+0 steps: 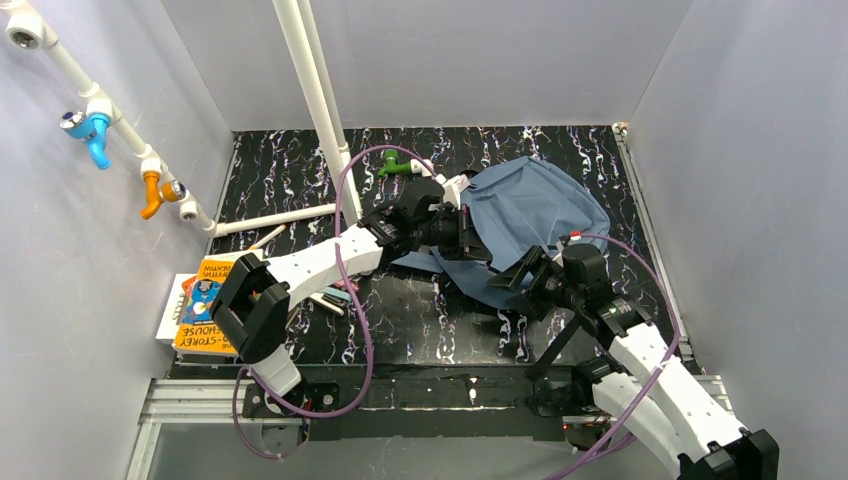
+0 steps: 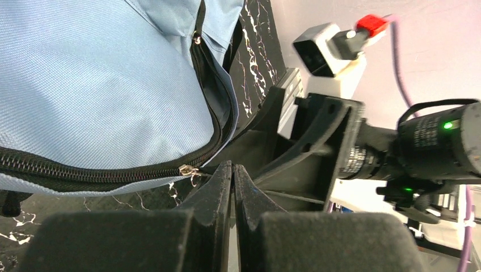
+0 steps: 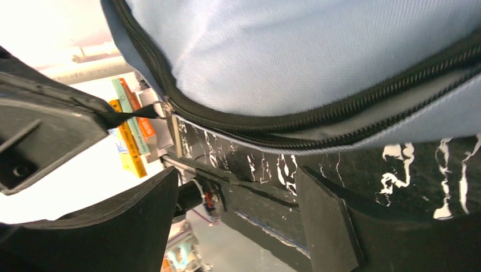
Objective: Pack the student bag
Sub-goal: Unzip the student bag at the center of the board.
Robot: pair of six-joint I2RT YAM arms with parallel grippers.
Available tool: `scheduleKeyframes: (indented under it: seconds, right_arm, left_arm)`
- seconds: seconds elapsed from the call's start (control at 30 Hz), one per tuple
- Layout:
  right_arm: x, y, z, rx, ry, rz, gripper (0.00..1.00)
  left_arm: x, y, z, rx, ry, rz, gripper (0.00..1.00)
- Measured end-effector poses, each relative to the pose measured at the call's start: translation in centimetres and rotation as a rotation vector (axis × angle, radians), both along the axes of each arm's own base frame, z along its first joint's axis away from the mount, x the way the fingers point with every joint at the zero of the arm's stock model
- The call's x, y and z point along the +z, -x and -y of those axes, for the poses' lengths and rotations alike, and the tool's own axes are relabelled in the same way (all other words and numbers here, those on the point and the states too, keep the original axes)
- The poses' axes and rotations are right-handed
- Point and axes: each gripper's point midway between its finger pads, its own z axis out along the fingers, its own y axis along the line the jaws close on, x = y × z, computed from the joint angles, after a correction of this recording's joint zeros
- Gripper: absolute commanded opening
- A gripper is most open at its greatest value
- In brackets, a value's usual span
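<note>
Student bag (image 1: 545, 205), zipper (image 2: 85, 173) at pinched left tool (image 2: 233, 170), beside splayed right tool (image 3: 244, 209)

Table (image 1: 430, 335), black with white marbling: slate-blue student bag (image 1: 540, 205) toward far right; stack of books (image 1: 205, 300) at left edge.

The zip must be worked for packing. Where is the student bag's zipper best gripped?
Probably the black pull tab on the metal slider: it is flat and sticks out clear of the student bag, so pinch its faces from the zip's end. The left pincer is shut on it.
</note>
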Motion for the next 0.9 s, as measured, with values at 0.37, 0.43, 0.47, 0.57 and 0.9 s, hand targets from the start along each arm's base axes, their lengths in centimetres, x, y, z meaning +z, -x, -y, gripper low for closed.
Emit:
scheduleKeyframes:
  seconds: [0.37,0.43,0.47,0.57,0.9]
  right_arm:
    - [1.1,-0.6,0.0,-0.199,-0.198,-0.047,0.81]
    - [1.0,-1.0,0.6,-0.256,-0.211,-0.046,0.80]
    - [0.9,-1.2,1.1,-0.303,-0.224,-0.042,0.78]
    - [0.6,-1.7,2.0,-0.383,-0.238,-0.040,0.64]
    - [-2.6,-3.4,3.0,-0.523,-0.227,-0.106,0.43]
  left_arm:
    - [0.0,0.7,0.9,-0.018,0.002,-0.009,0.00]
    - [0.0,0.7,0.9,-0.018,0.002,-0.009,0.00]
    - [0.0,0.7,0.9,-0.017,0.002,-0.009,0.00]
    - [-0.1,0.8,0.7,-0.015,0.000,-0.012,0.00]
    - [0.1,1.5,0.6,-0.020,0.004,-0.022,0.00]
